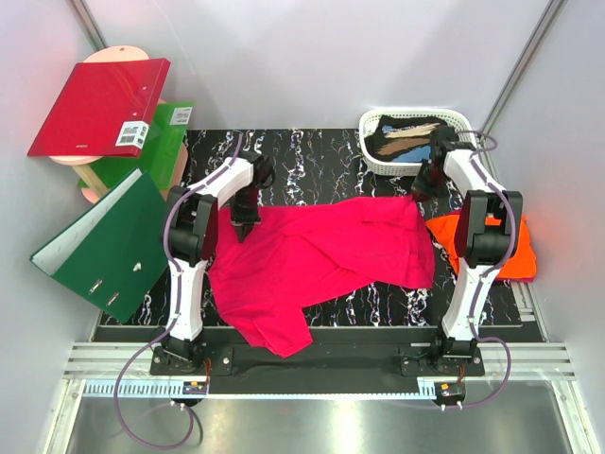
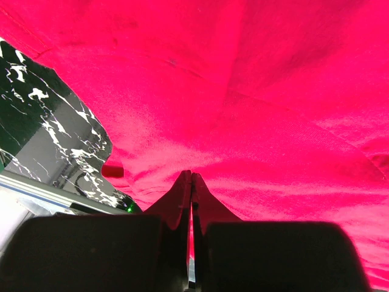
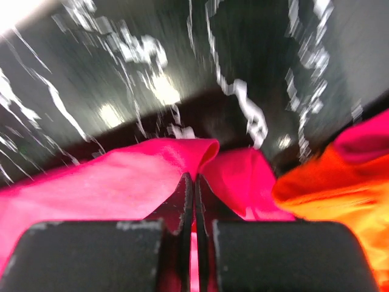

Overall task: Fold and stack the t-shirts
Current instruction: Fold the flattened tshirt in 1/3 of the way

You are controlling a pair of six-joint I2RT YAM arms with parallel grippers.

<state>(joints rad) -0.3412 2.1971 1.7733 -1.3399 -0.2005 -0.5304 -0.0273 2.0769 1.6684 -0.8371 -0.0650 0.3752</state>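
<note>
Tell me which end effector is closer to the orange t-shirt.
Right. The right end effector pinches an edge of the pink t-shirt just beside the orange t-shirt; the left end effector is shut over the opposite side, with the pink cloth between.

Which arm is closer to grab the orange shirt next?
Right. The orange t-shirt lies beside the right arm and shows next to its jaws, far from the left arm. The right jaws are shut on the pink t-shirt, so it should probably let go first.
</note>
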